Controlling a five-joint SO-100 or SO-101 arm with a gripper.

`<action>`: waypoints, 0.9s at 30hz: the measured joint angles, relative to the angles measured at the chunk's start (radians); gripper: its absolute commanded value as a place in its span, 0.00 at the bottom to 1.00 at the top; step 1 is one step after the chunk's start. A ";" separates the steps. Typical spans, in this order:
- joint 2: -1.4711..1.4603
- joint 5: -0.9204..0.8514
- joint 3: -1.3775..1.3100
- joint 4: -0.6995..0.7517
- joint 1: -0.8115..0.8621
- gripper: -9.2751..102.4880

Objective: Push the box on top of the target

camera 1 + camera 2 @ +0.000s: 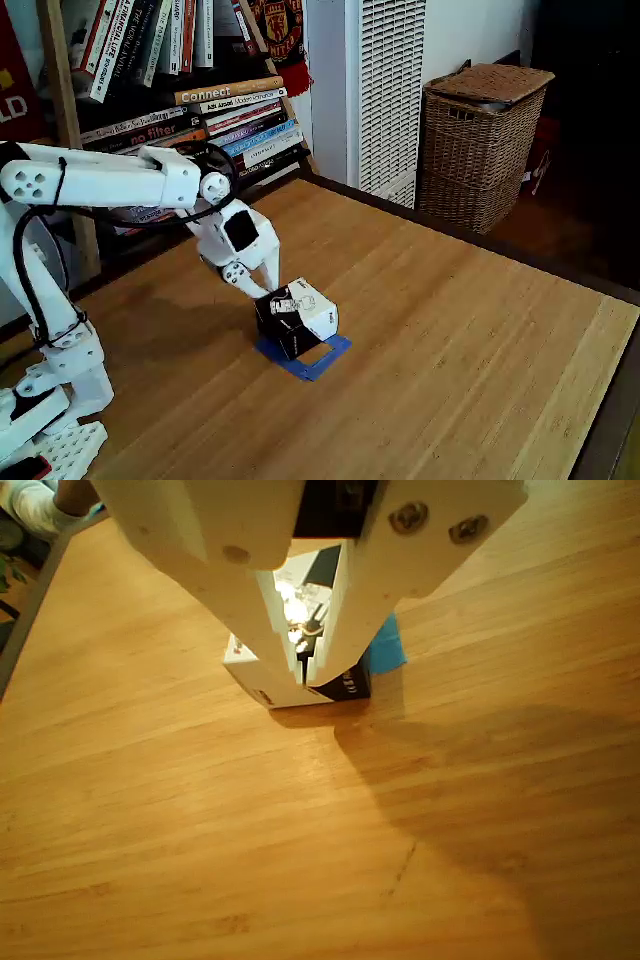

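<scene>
The white gripper (pixel 262 287) is pressed closed, its tips touching the box (pixel 297 317). The box sits partly on the blue tape target (pixel 310 358) on the wooden table (pixel 450 330). Small labels on the box are too tiny to read. One book (pixel 228 92) behind says "Connect."

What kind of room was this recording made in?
Most likely a home living room or study, not a lab. A wooden bookshelf packed with books stands behind the wooden table, a large lidded wicker basket sits on the floor, and a white louvred unit stands against the wall.
</scene>
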 measured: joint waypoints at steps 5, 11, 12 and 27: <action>0.011 -0.051 0.023 -0.003 0.038 0.08; 0.040 -0.092 0.046 -0.008 0.071 0.08; 0.044 -0.095 0.046 -0.009 0.072 0.08; 0.055 -0.140 0.063 -0.009 0.110 0.08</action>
